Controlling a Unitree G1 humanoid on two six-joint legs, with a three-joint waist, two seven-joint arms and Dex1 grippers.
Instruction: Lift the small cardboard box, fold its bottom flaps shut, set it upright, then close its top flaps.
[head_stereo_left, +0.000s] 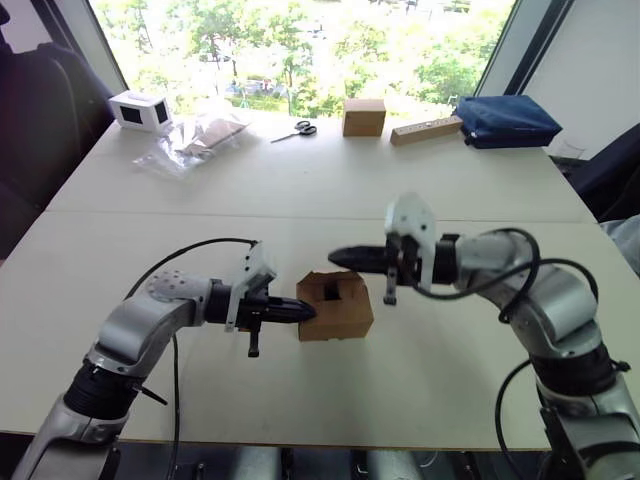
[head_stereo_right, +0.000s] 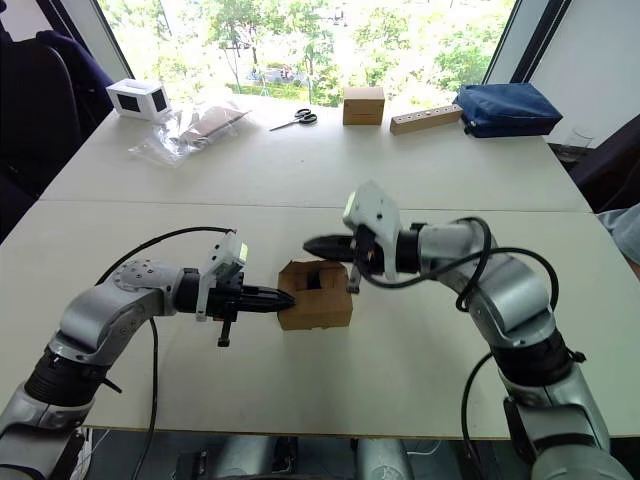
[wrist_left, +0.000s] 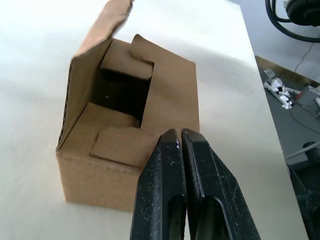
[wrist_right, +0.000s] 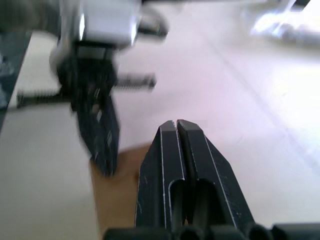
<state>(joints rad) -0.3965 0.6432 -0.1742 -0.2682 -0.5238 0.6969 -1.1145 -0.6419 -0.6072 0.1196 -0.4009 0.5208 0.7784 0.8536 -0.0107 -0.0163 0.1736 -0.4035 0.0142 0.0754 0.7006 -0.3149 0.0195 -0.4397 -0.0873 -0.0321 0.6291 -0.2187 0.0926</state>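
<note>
A wide white table (head_stereo_left: 300, 190) runs from near to far, with a seam crossing it from left to right partway along. Behind its far edge a large window (head_stereo_left: 300, 40) shows green trees in bright daylight, which falls evenly over the tabletop. Dark slanted frame bars (head_stereo_left: 500, 45) edge the window on the left and right, and a plain pale wall (head_stereo_left: 590, 60) stands at the far right.

Plain brown small cardboard box (head_stereo_left: 335, 306) on a cream table (head_stereo_left: 300, 180) — black-fingered left gripper (head_stereo_left: 310, 311), navy bag (head_stereo_left: 505, 120).
</note>
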